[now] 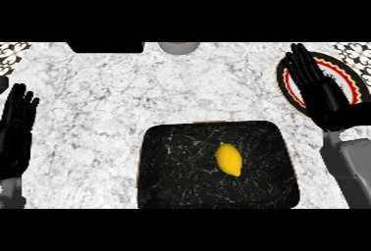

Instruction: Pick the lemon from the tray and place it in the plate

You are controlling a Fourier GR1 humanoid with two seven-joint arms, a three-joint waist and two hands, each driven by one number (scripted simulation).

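A yellow lemon [229,159] lies right of centre on a black marbled tray [174,166] at the front middle of the counter. At the right edge sits a plate [346,73] with red, black and yellow rings, partly hidden. My right hand [322,93] hovers over the plate's left part, open with fingers straight and pointing away, well up and right of the lemon. My left hand [14,130] rests open at the left edge, fingers up, far from the tray.
The counter [109,88] is white marble. A dark rectangular object [105,46] and a grey round object [178,47] sit at the far edge. Patterned tiles show in the top corners.
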